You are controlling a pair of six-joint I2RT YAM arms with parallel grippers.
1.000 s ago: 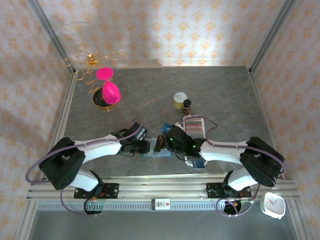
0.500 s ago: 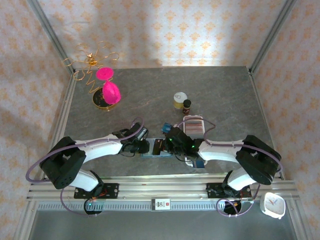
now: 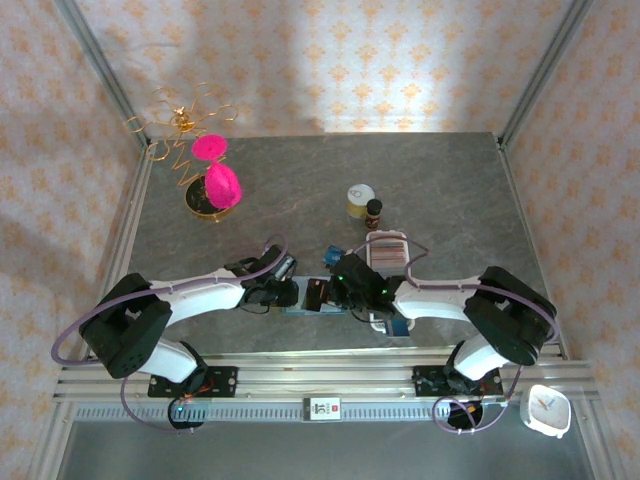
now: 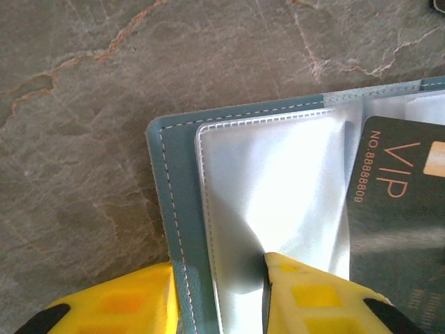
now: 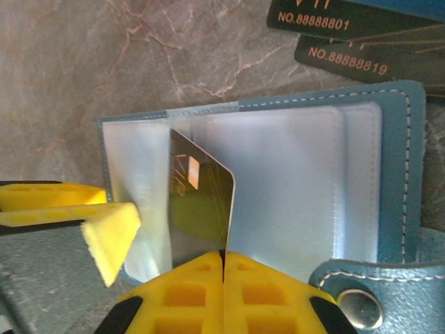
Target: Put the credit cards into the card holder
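Two arms: the left arm (image 3: pixel 190 293) and the right arm (image 3: pixel 450 300) start at the near edge of the table (image 3: pixel 450 170) and meet in the middle.
Card holder: the teal card holder (image 5: pixel 400 139) lies open and flat on the table between them. Its clear pockets face up and its snap tab (image 5: pixel 354 300) is at the near right.
Left end effector: the left end effector (image 4: pixel 215 309) is partly spread across the holder's left edge. One finger (image 4: pixel 313 299) pushes on a clear pocket, most likely so the holder cannot slide.
Right end effector: the right end effector (image 5: pixel 224 278) is pressed together, pinching a dark card (image 5: pixel 198 209). The card is tilted with its broad face up over the left pockets, probably so it can slip into a slot.
Loose cards: more dark cards (image 5: pixel 341 21) lie flat just past the holder, waiting.
White tray: a white tray (image 3: pixel 386 237) with cards stands further back on the right.
Far things: a small jar (image 3: pixel 359 200) and a pink hourglass (image 3: pixel 215 182) are well apart from the work.
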